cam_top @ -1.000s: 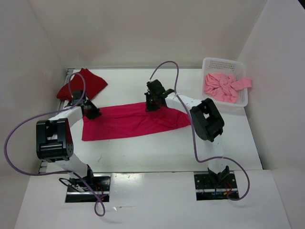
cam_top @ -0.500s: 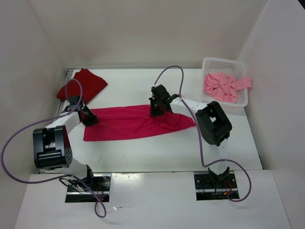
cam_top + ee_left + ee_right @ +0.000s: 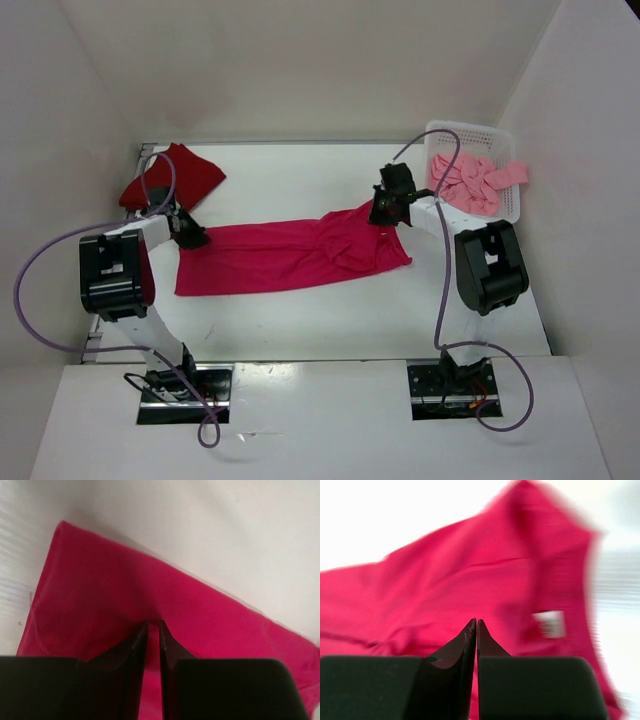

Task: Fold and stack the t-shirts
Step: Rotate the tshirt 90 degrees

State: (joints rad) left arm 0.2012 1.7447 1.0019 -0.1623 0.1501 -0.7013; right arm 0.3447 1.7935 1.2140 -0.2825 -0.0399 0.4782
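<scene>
Crimson t-shirt (image 3: 290,255) is passed over at 2 o'clock by shut, empty right claw (image 3: 476,621). Left claw (image 3: 153,625) is narrow, grip unclear. Corner could be lost under tension, fold spoiled.

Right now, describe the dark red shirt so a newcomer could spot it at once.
On the table, look to the far left corner, beyond the left gripper. The dark red shirt lies there as a folded bundle. It is darker than the crimson-pink shirt stretched across the middle, and unlike the salmon pink shirt it sits outside the basket.
</scene>
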